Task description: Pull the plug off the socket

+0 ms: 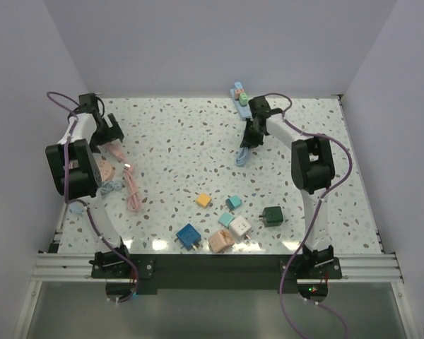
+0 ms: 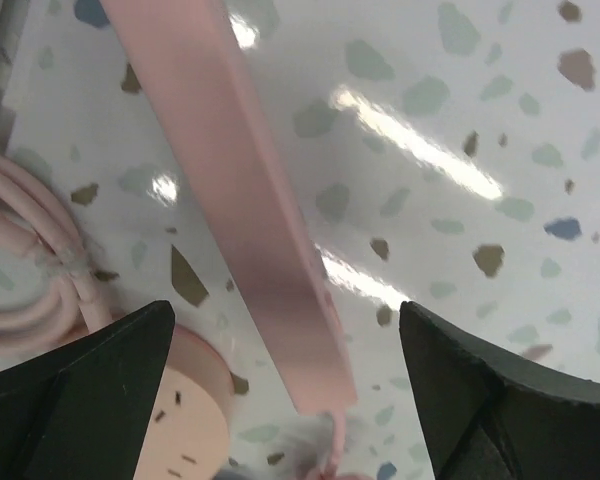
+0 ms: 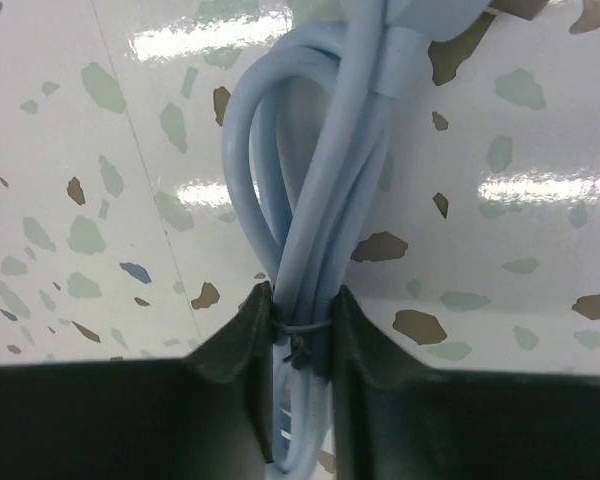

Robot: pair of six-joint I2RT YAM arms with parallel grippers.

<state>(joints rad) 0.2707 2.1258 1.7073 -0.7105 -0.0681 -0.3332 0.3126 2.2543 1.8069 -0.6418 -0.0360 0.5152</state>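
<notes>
White walls close in on three sides of your terrazzo tabletop (image 1: 177,134). Your left arm (image 1: 74,166) stands along the left edge. Your right arm (image 1: 307,162) reaches from the near right toward the far edge.

The blue power strip (image 1: 238,99) lies at the far edge, a little right of the middle, with small coloured plugs (image 1: 244,97) seated on top of it. The pink power strip (image 2: 235,190) lies near the left edge, flat on the tabletop. In your left wrist view its top face is blurred.

Your left gripper (image 2: 285,310) hangs over the pink power strip with its dark fingers (image 2: 80,385) spread wide on either side, touching nothing. Your right gripper (image 3: 300,310) is pinched tight on the blue cable bundle (image 3: 315,190), which runs from the blue power strip down into the tabletop's far middle. A thin tie wraps the bundle right at the fingers (image 3: 230,365).

A pink cable (image 1: 132,189) trails from the pink power strip toward the near edge, its coil (image 2: 25,265) just beyond the strip's near end. A peach round piece (image 2: 185,420) sits next to it.

Loose adapters are scattered toward the near edge: blue (image 1: 189,235), dark green (image 1: 273,215), peach (image 1: 221,241), white (image 1: 241,227), teal (image 1: 233,203) and yellow (image 1: 203,200).
</notes>
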